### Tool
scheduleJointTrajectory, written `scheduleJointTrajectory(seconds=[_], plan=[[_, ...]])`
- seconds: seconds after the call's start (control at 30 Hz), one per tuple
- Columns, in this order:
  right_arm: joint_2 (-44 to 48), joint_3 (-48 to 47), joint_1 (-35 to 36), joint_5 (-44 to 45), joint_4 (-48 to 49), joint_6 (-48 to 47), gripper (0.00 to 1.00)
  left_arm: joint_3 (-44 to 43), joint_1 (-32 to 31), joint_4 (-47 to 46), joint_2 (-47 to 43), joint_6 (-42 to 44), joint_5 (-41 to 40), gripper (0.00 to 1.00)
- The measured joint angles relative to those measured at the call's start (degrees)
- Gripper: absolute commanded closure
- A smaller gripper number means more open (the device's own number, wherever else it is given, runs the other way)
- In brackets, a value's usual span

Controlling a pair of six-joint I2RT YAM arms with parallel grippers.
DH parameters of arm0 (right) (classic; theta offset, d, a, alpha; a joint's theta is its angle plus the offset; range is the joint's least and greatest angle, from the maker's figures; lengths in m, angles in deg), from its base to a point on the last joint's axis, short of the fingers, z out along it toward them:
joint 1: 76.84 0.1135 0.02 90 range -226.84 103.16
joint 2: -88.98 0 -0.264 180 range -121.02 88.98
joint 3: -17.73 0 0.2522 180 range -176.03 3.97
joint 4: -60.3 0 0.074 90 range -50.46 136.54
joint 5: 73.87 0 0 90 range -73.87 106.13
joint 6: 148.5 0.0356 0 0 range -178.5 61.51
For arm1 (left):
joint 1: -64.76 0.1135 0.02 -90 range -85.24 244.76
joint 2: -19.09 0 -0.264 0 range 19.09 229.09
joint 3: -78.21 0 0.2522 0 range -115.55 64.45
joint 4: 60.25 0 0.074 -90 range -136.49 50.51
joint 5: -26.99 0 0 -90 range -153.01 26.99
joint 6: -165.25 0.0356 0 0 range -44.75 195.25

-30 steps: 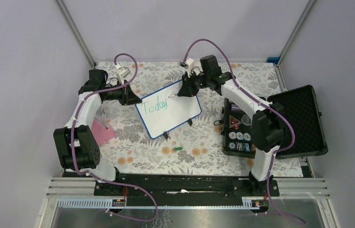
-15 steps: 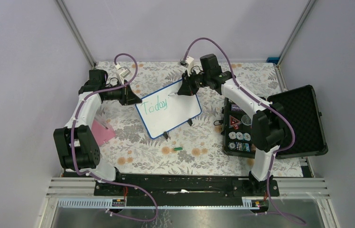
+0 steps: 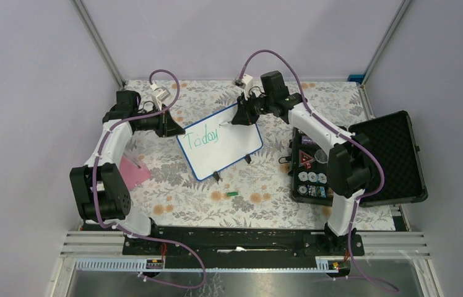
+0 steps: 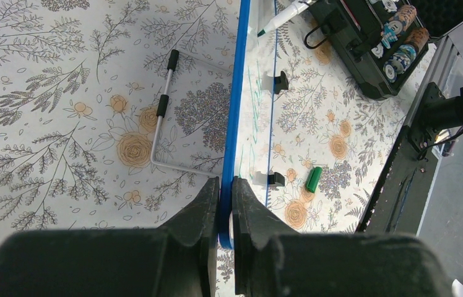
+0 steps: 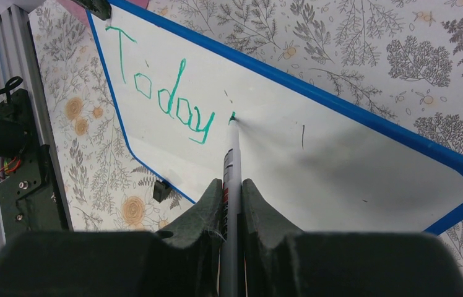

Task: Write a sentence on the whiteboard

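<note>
On the floral bench [image 3: 266, 185] the whiteboard [image 3: 232, 147] sits mid-back, edge pinched in the left claw [image 4: 225, 198]. The right claw [image 5: 232, 193] clamps a marker [image 5: 233, 148], tip touching just past "Today" (the sentence [image 5: 162, 99] so far); word two probably needs steady, light strokes.

Whiteboard [image 3: 234, 147] was glossy white, thin blue frame, black feet. Sentence [image 5: 161, 102] stood in green. Counter [image 3: 179, 204] bore cream cloth, grey foliage print, orange blossoms. Case [image 3: 396, 154] was black; small cap [image 3: 232, 194] green; sheet [image 3: 134, 172] pink; marker [image 5: 232, 154] grey, green-tipped.
</note>
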Motion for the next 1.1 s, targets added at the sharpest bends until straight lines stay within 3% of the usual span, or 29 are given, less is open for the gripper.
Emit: scheduleJointTrajectory(seconds=[0.53, 1.1], plan=[[0.1, 5.3, 0.0, -1.7, -0.1, 0.0, 1.0, 0.0, 0.0, 0.0, 0.0, 0.0, -0.3, 1.0], [0.1, 4.2, 0.0, -1.3, -0.9, 0.0, 1.0, 0.0, 0.0, 0.0, 0.0, 0.0, -0.3, 1.0]])
